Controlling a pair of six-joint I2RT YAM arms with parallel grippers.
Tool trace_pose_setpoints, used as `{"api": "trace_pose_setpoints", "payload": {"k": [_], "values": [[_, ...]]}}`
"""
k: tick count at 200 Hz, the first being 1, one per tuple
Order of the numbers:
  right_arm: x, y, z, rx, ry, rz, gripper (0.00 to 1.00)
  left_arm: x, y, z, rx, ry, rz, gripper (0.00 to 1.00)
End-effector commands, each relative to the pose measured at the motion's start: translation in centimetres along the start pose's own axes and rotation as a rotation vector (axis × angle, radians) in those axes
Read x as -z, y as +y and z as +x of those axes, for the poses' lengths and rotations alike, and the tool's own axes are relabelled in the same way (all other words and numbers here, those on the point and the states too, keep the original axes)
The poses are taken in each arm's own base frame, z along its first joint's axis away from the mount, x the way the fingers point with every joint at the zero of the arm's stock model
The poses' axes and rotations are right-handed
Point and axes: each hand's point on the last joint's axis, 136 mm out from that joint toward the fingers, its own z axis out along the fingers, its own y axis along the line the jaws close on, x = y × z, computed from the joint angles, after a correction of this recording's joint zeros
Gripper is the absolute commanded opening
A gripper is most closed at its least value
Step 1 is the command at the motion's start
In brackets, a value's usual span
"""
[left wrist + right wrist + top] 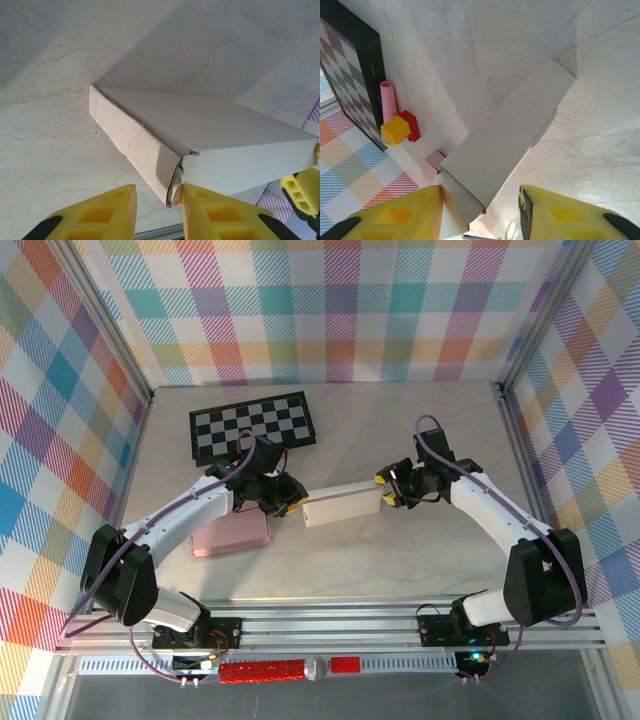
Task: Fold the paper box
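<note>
Jaws both part-open, astride paper box [340,508] ends; arms bent inward over worktop [400,570]. R wrist view adds pink tube [387,97] by checkerboard [347,60].

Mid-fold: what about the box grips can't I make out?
Top view: the left tool and right tool cover the ends of the white cardboard box; contact hidden.
Left wrist view: box corner lies between the fingers; pinch unclear.
Right wrist view: box's near end runs off the bottom edge.

Robot lab cell, plaid walls [340,310] (aluminium rails [330,625])
</note>
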Motion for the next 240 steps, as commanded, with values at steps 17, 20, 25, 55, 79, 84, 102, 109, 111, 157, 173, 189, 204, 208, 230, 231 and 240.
{"api": "trace_pose_setpoints", "payload": {"k": [17, 20, 25, 55, 79, 84, 102, 109, 111, 157, 173, 189, 204, 208, 230, 231, 240], "values": [[1.1, -0.7, -0.1, 0.014, -0.025, 0.027, 0.42, -0.8, 2.8, 0.6, 0.006, 0.018, -0.110, 0.28], [1.2, -0.6, -0.1, 0.019, -0.028, 0.024, 0.42, -0.8, 2.8, 0.6, 0.006, 0.017, -0.110, 0.28], [1.4, -0.5, -0.1, 0.023, -0.034, 0.022, 0.42, -0.8, 2.8, 0.6, 0.008, 0.018, -0.110, 0.28], [2.6, 0.7, 0.0, 0.069, -0.048, -0.002, 0.42, -0.9, 2.7, 0.6, 0.006, 0.020, -0.107, 0.28], [3.1, 0.8, 0.3, 0.068, -0.045, -0.011, 0.41, -0.9, 2.6, 0.6, 0.005, 0.022, -0.109, 0.28], [3.1, 0.7, 0.4, 0.065, -0.041, -0.013, 0.41, -0.9, 2.6, 0.6, 0.005, 0.023, -0.109, 0.28], [2.4, 0.0, 0.6, 0.045, -0.019, -0.004, 0.41, -1.0, 2.6, 0.6, 0.006, 0.023, -0.110, 0.28], [2.2, -0.3, 0.7, 0.036, -0.010, 0.003, 0.41, -1.0, 2.6, 0.6, 0.005, 0.023, -0.109, 0.28], [2.1, -0.4, 0.7, 0.034, -0.007, 0.006, 0.41, -1.0, 2.6, 0.6, 0.004, 0.024, -0.109, 0.28], [0.4, -4.0, 0.6, 0.000, 0.006, 0.111, 0.40, -1.2, 2.9, 0.7, 0.002, 0.025, -0.114, 0.28], [0.1, -5.1, 0.4, -0.003, 0.001, 0.147, 0.39, -1.4, 3.3, 0.8, 0.002, 0.028, -0.121, 0.28], [0.0, -6.4, 0.3, 0.001, -0.005, 0.200, 0.39, -1.7, 3.9, 0.9, -0.005, 0.031, -0.136, 0.28], [-0.3, -7.5, 0.3, -0.005, 0.003, 0.237, 0.39, -2.1, 4.8, 1.0, -0.011, 0.037, -0.156, 0.27], [-0.4, -7.7, 0.3, -0.009, 0.006, 0.244, 0.39, -2.2, 5.0, 1.1, -0.011, 0.039, -0.161, 0.27], [-0.6, -8.2, 0.4, -0.017, 0.011, 0.261, 0.38, -2.8, 6.2, 1.4, -0.009, 0.049, -0.184, 0.24], [-0.6, -8.2, 0.4, -0.017, 0.010, 0.260, 0.38, -2.8, 6.2, 1.4, -0.009, 0.050, -0.185, 0.24], [-0.5, -8.1, 0.4, -0.015, 0.009, 0.259, 0.38, -3.0, 6.7, 1.6, -0.007, 0.053, -0.194, 0.24]]}}
